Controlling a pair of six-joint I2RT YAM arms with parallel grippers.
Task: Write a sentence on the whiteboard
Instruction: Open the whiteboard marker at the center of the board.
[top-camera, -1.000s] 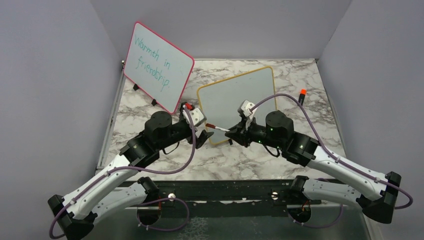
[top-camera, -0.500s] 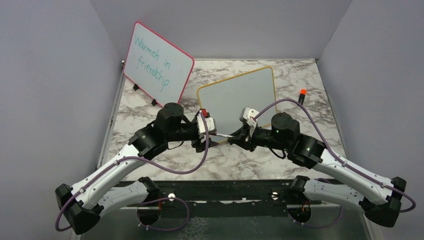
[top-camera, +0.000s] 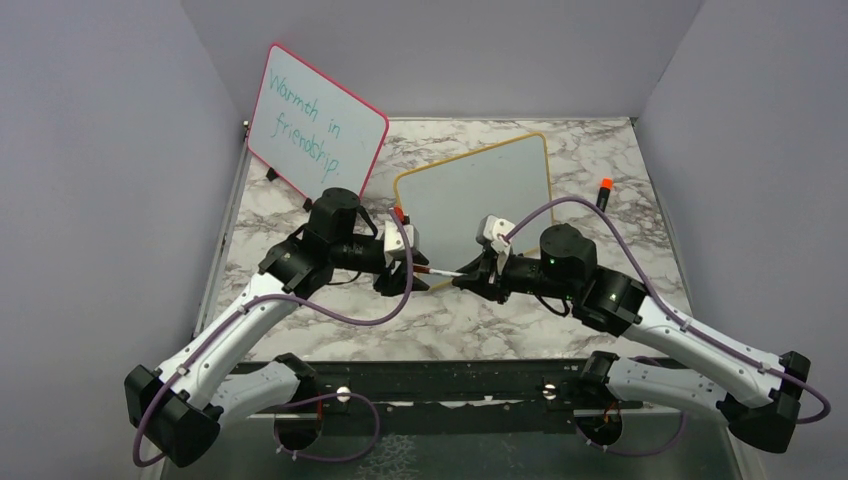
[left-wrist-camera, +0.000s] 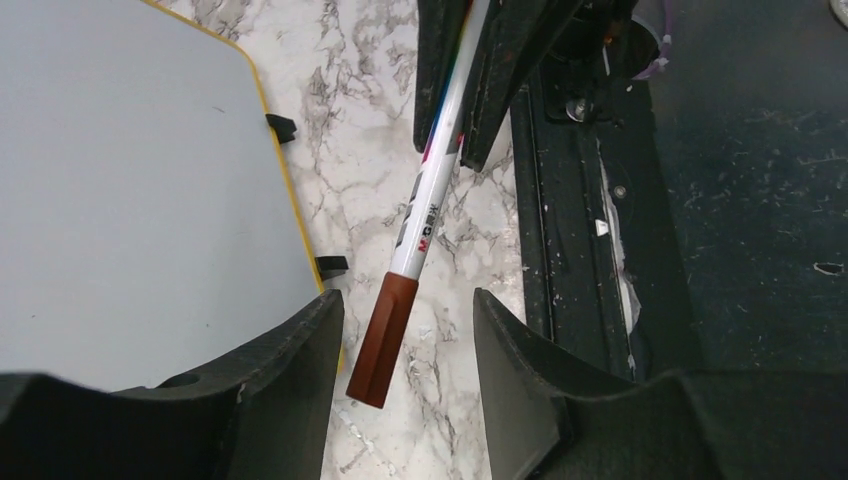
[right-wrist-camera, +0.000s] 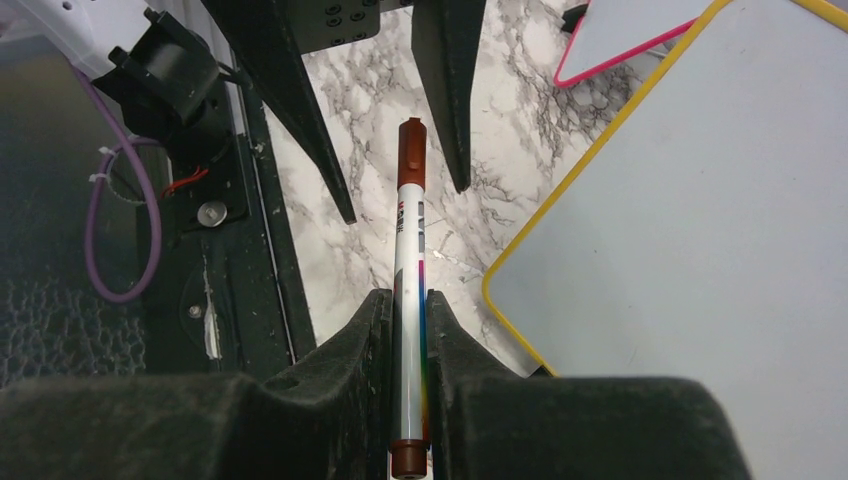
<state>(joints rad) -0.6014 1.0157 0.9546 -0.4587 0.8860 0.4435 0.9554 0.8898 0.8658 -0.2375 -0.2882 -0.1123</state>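
The yellow-framed whiteboard (top-camera: 478, 195) lies flat on the marble table, blank; no sentence shows on it. It also shows in the left wrist view (left-wrist-camera: 120, 190) and the right wrist view (right-wrist-camera: 690, 200). My right gripper (top-camera: 468, 275) is shut on a white marker (right-wrist-camera: 409, 300) with a brown-red cap (right-wrist-camera: 410, 152), held level and pointing left. My left gripper (top-camera: 405, 270) is open, its fingers on either side of the cap (left-wrist-camera: 383, 338), not touching it.
A pink-red-framed board (top-camera: 315, 130) with teal writing stands tilted at the back left. A small orange-capped item (top-camera: 604, 187) stands at the right of the yellow board. The black base rail (top-camera: 440, 385) runs along the near edge.
My left gripper swung right and turned toward the marker's cap, which now sits between its open fingers. My right gripper shifted slightly, still holding the marker.
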